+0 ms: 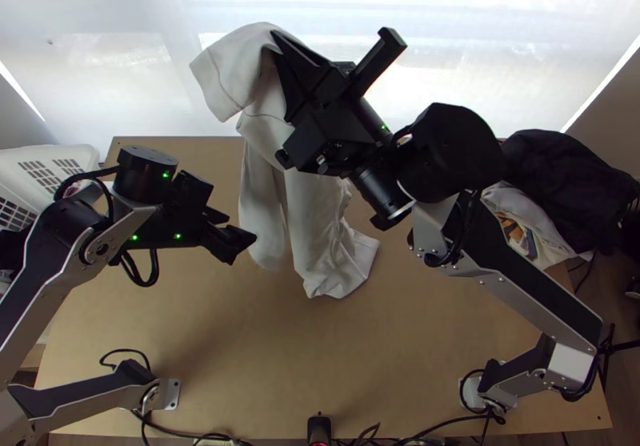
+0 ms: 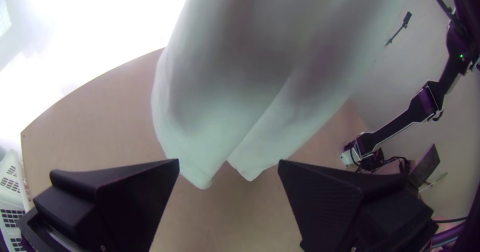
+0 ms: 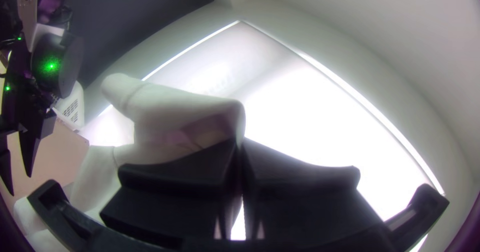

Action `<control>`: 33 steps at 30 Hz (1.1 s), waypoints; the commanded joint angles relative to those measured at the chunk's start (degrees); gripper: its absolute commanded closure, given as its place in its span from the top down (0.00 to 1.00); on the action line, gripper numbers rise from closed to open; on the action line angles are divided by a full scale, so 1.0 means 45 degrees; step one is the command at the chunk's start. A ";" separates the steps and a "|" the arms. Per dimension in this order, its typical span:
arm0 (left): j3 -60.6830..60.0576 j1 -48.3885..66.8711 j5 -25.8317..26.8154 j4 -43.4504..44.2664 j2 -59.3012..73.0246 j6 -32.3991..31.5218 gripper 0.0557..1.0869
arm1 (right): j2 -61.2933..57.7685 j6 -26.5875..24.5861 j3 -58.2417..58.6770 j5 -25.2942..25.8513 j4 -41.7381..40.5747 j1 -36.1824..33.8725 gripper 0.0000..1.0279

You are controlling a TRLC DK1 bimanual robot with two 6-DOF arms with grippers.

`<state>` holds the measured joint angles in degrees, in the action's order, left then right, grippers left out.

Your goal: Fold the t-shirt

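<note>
- Above the desk [image 1: 360,366], holding up the pale t-shirt [image 1: 308,206] with the right gripper [image 1: 276,42], clenched on a bunched upper part of the cloth
- Beside those fingers, draping a flap over toward the left and dropping in long, loose folds, crumpled near the lower hem; cannot tell whether touching the wood
- Seen from the left wrist view, hanging as two rounded ends side by side, beyond the gap between the fingers
- Near the hanging folds, at their left, keeping the left gripper [image 1: 242,228] released, with fingers wide apart and grasping nothing
- Off the left edge, seeing a white basket [image 1: 20,166]; off the right, black cloth [image 1: 560,174] beside paler cloth [image 1: 520,203]
</note>
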<state>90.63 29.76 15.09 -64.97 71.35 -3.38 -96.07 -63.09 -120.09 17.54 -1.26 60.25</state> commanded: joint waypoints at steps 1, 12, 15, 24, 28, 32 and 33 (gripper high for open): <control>-0.0335 -0.0109 0.0025 0.0610 0.0374 0.0379 0.94 | 0.0158 -0.0003 0.0125 0.0087 -0.0033 -0.0068 0.03; -0.0824 -0.0129 0.0357 0.1430 0.0980 0.0497 0.56 | 0.0412 -0.0003 0.0125 0.0204 0.0025 0.0010 0.03; -0.0687 -0.0148 0.0924 0.1430 0.1214 0.0497 0.30 | 0.0451 0.0016 0.0144 0.0301 0.0064 0.0010 0.03; -0.0550 -0.0109 0.1529 0.1410 0.1468 0.0731 0.14 | 0.0549 -0.0003 0.0183 0.0438 0.0104 0.0029 0.03; -0.0570 -0.0148 0.1529 0.1430 0.1468 0.0829 0.14 | 0.0549 0.0016 0.0222 0.0458 0.0123 0.0029 0.03; -0.0765 -0.0382 0.1529 0.1567 0.1449 0.0692 0.53 | 0.0549 0.0016 0.0281 0.0458 0.0123 0.0049 0.03; -0.0843 -0.0422 0.1529 0.1547 0.1410 0.0672 0.61 | 0.0549 0.0016 0.0281 0.0458 0.0123 0.0049 0.03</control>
<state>87.85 28.84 21.67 -58.48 77.73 -0.14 -93.62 -63.07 -119.04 19.53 -0.80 60.36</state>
